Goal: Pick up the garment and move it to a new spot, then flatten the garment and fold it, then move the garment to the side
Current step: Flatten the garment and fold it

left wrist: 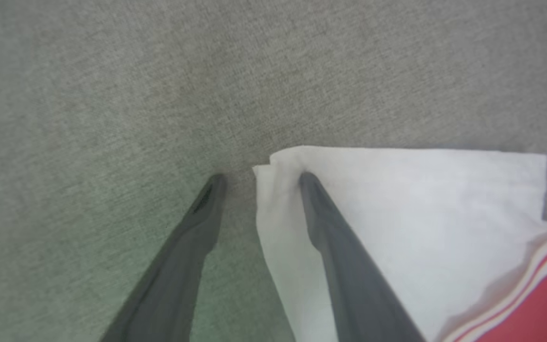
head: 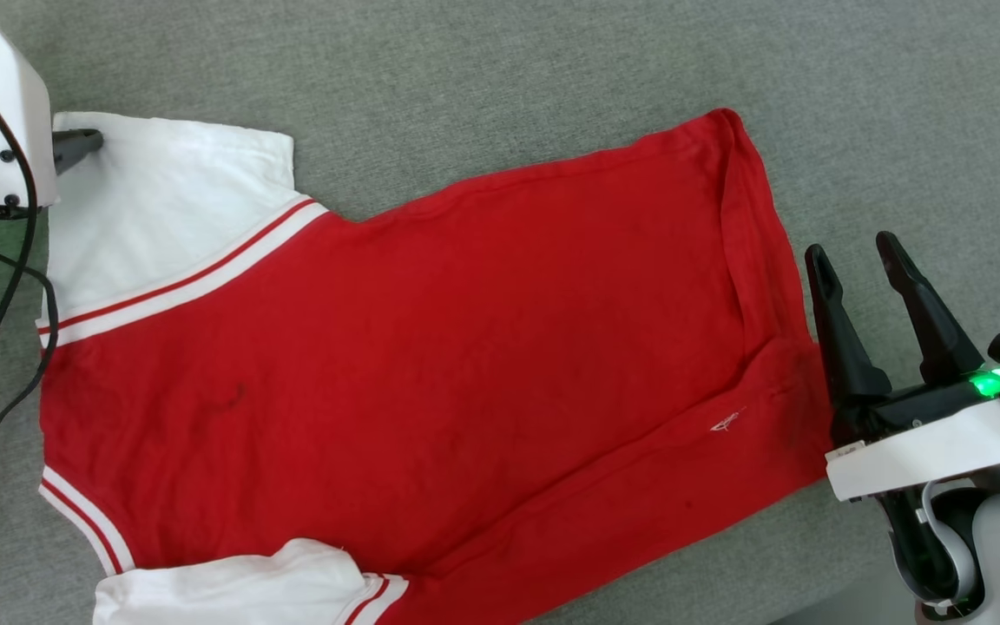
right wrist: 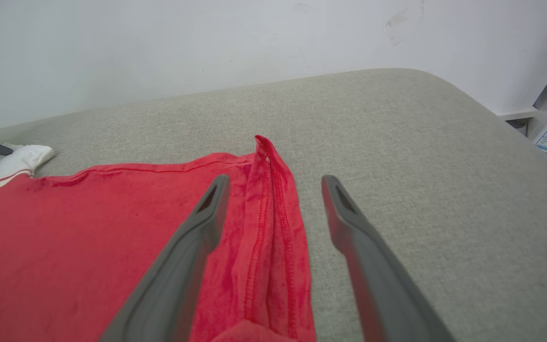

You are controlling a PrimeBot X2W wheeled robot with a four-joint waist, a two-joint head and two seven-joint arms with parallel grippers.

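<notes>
As it lies flat, red garment [head: 430,347], woven grey surface [head: 552,69]

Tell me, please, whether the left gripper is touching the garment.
Touching. In the left wrist view one finger of the left gripper presses its tip into the white sleeve corner of the garment, which puckers around it.

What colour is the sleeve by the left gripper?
The sleeve is white, edged with red-and-white striped trim; the head view shows it best.

Even, soft light; faint shadows.
Left wrist view is soft, its fingers [left wrist: 344,266] blurring toward the bottom edge; the white sleeve [head: 161,200] glares slightly; in the head view a green lamp [head: 990,380] glows on the right gripper.
</notes>
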